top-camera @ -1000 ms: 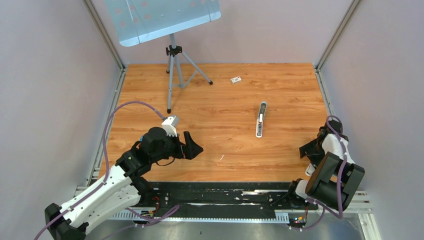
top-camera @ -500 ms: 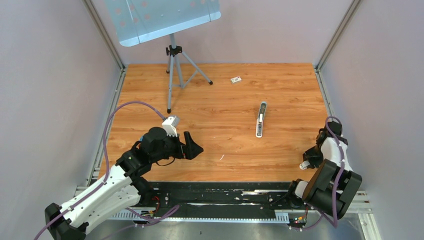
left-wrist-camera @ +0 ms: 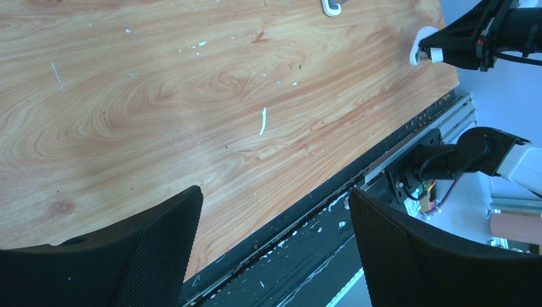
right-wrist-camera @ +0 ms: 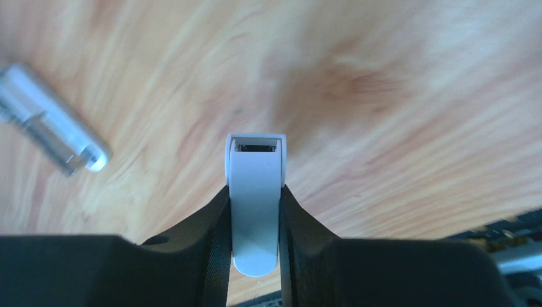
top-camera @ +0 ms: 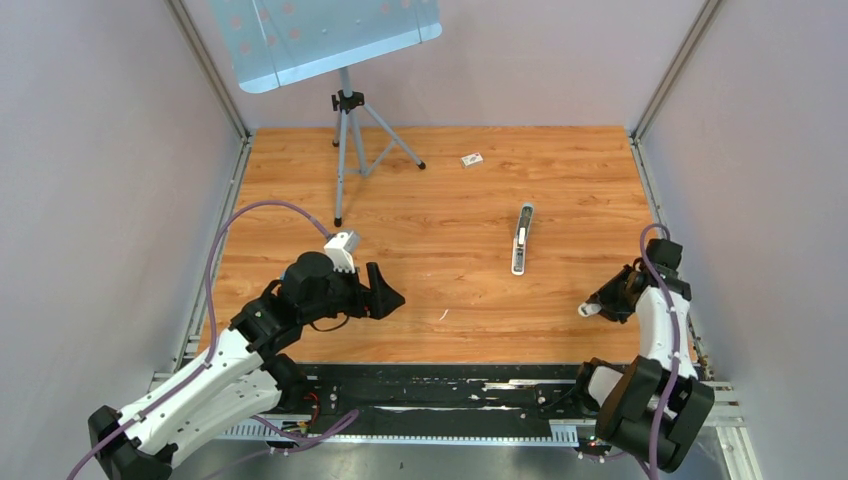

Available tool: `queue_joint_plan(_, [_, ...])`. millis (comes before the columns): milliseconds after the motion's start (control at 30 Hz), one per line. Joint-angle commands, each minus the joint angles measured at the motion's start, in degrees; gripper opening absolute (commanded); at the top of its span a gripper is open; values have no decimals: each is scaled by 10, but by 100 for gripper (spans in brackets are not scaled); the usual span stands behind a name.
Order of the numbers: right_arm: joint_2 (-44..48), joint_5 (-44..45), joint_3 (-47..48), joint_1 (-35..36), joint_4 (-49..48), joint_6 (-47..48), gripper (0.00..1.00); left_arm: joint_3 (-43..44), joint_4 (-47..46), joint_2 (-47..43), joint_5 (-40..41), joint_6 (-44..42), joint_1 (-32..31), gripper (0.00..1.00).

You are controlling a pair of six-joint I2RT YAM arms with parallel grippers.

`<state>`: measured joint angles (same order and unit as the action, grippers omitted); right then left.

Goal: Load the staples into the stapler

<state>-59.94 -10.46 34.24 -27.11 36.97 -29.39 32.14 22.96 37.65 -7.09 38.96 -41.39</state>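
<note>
The stapler (top-camera: 521, 238), a long grey and white body, lies on the wooden table right of centre. It shows as a blurred silvery bar (right-wrist-camera: 52, 120) in the right wrist view, and only its end (left-wrist-camera: 332, 6) shows in the left wrist view. My right gripper (top-camera: 598, 306) (right-wrist-camera: 254, 192) is shut on a white plastic piece (right-wrist-camera: 255, 192) with a slot at its tip, held low over the table's near right part. My left gripper (top-camera: 392, 297) (left-wrist-camera: 275, 211) is open and empty near the front edge. I cannot make out the staples in any view.
A small white printed box (top-camera: 471, 159) lies near the back. A tripod (top-camera: 345, 150) with a tilted panel stands at the back left. A thin pale sliver (top-camera: 443, 315) (left-wrist-camera: 263, 121) lies on the table (top-camera: 430, 200) between the grippers. A black rail (top-camera: 440, 385) runs along the front edge.
The right arm has unfolded from beside its base, and its gripper has carried the white piece up and left over the table. The left arm has barely moved.
</note>
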Motion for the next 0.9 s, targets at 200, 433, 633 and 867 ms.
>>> queue_joint_plan(200, [170, -134, 57, 256, -10, -45, 0, 75, -28, 54, -56, 0, 0, 78])
queue_joint_plan(433, [233, -113, 57, 443, -121, -160, 1, 89, -116, 100, -121, 41, 0, 69])
queue_joint_plan(633, [197, -28, 87, 596, -179, -194, 1, 69, -222, 123, -148, 67, -5, 56])
queue_joint_plan(867, [126, 56, 120, 737, -249, -213, 1, 69, -277, 135, -151, 57, -28, 50])
